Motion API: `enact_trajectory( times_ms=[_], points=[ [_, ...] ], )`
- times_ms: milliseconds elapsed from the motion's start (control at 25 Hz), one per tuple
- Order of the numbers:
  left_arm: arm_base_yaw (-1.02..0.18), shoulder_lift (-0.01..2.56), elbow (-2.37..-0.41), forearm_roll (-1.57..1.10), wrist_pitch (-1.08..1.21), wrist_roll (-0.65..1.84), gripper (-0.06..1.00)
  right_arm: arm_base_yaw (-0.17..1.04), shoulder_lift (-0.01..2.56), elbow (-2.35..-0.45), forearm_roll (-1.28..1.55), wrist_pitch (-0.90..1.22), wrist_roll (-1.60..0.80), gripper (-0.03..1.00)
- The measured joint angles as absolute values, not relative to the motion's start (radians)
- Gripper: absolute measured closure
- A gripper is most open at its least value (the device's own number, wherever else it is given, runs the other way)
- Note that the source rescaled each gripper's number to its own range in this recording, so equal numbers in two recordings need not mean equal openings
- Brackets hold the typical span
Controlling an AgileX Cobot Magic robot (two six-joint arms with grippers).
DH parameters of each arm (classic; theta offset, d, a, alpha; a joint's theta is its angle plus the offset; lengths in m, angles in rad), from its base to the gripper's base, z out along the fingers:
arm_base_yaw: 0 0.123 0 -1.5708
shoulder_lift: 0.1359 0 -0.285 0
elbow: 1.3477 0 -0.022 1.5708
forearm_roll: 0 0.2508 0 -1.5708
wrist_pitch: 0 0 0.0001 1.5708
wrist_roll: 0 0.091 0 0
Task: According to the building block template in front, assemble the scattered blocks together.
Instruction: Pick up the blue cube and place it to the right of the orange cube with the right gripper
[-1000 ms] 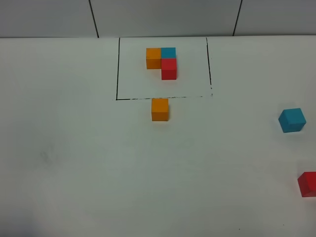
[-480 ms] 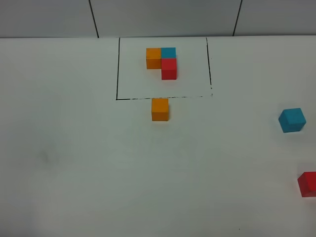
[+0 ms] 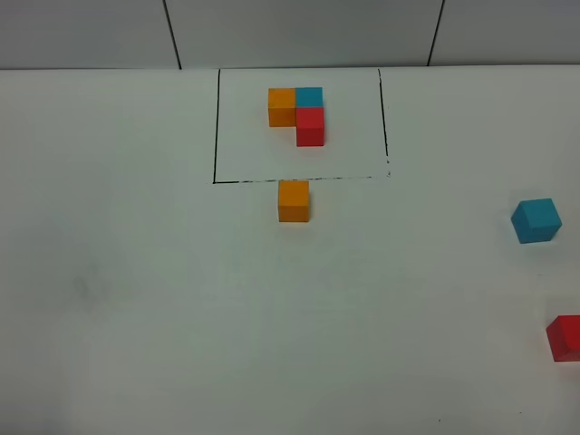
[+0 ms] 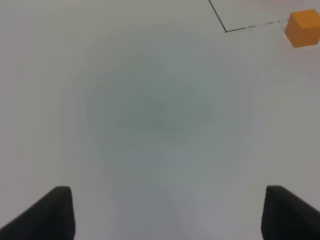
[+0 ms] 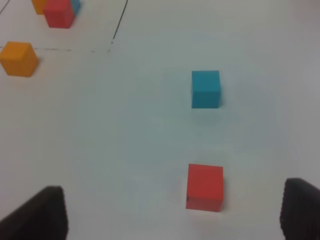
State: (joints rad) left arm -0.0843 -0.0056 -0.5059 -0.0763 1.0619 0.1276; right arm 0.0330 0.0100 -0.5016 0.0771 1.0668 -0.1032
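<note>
Both arms are hanging back from the work. The left jaws are standing wide apart over bare desk (image 3: 136,272), grasping nothing, and the right jaws are spread just as wide and empty.

The building block template (image 3: 296,113) is sitting at the far side inside its black outline (image 3: 216,127): orange and blue in a row, red below the blue. The orange block (image 3: 294,200) is lying just outside the near line of the outline. The blue block (image 3: 536,220) and the red block (image 3: 565,337) are sitting well apart from it on the right, with the red one at the very edge of the high view.

Nothing is joined yet, so I'm reading this as the opening.

Now the risks. The blue block is lying turned against the template's lines, so jaws closing on it off-square may be twisting it or squeezing it out. Setting it down against the orange block could be nudging that one out of place. And the red block needs to go below the blue, not the orange, or the shape is coming out mirrored.
</note>
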Motion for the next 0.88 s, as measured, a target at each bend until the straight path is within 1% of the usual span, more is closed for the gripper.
enact_trajectory(
  times_ms=[320, 560, 880],
  points=[
    [-0.082, -0.006, -0.506, -0.076, 1.062, 0.13, 0.15, 0.033, 0.01, -0.502, 0.077, 1.067, -0.103, 0.24],
    [-0.024, -0.006, -0.506, -0.076, 1.062, 0.131, 0.15, 0.033, 0.01, -0.502, 0.077, 1.067, -0.103, 0.24],
    [-0.023, -0.006, -0.506, -0.076, 1.062, 0.131, 0.15, 0.033, 0.01, -0.502, 0.077, 1.067, -0.103, 0.24]
  ],
)
